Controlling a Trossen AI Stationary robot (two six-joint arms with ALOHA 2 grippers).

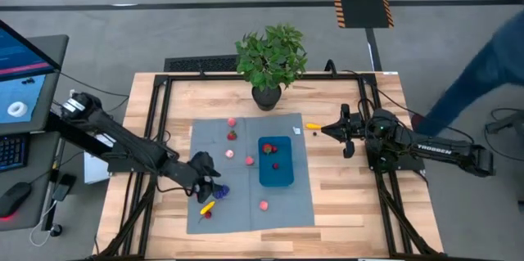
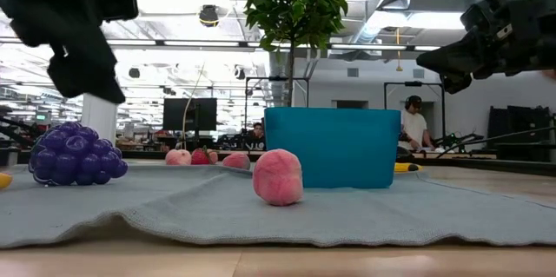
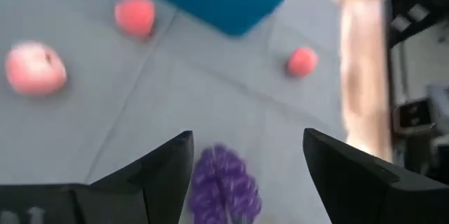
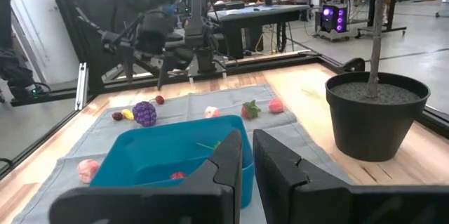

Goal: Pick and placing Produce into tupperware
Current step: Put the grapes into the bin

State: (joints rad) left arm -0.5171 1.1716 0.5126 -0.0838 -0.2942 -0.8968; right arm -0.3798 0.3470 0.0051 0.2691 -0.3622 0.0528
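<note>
the high view looks straight down on the whole surface (image 1: 344, 204). the low view sits at surface height, looking level across the mat (image 2: 347, 212) into the room. each wrist view looks forward past its own fingers. all four share the blue container (image 1: 276, 161).

Matt grey cloth mat (image 1: 246, 204), pale wooden table (image 1: 352, 204)

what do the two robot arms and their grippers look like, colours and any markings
Both arms are dark, near-black jointed links. The right arm carries white TROSSEN lettering along its forearm; the left arm has pale patches near its base. The left gripper has two flat, angular black fingers; the right gripper shows similar dark wedge-shaped fingers.
</note>
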